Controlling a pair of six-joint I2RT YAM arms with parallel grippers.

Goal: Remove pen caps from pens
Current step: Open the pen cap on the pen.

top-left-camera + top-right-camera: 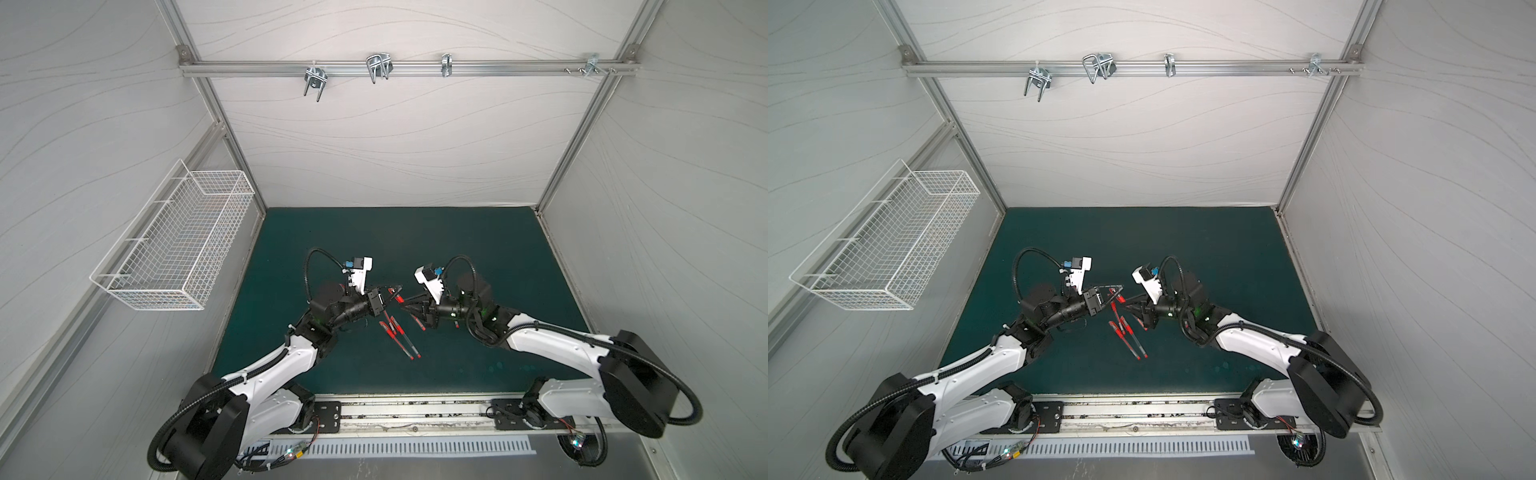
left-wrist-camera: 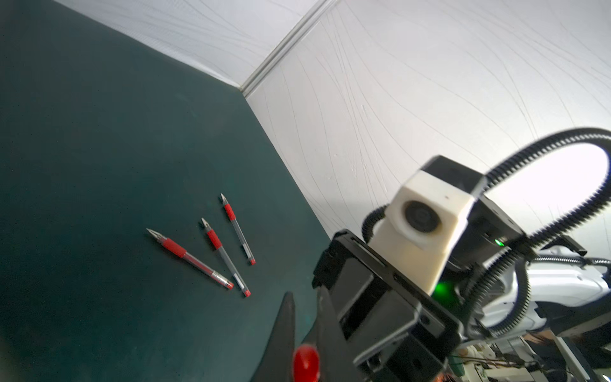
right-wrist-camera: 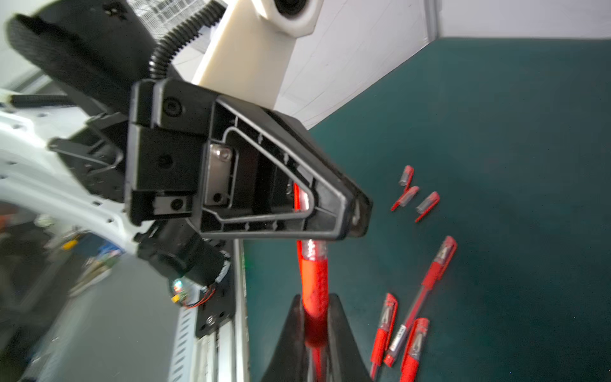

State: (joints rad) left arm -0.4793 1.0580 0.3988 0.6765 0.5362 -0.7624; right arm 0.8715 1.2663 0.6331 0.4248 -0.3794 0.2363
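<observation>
Both sets of fingers meet above the middle of the green surface [image 1: 478, 249], pinched on one pen [image 3: 314, 284] that spans the gap between them. The right fingers [image 3: 315, 334] are closed narrow around its red grip section, and the left gripper [image 3: 334, 211] clamps the other end, where a clear-and-red part emerges just below its fingertips. Whether the cap is still seated there cannot be told. In the left wrist view a red end [image 2: 305, 362] shows between the left fingers [image 2: 284, 330].

Just beneath the held pen and slightly toward the robot's base lie capped pens [image 1: 397, 332] in a loose cluster. In the right wrist view three loose caps [image 3: 415, 195] lie beyond the left fingers. The left wrist view shows three uncapped pens [image 2: 211, 244] side by side, well apart from the fingers.
</observation>
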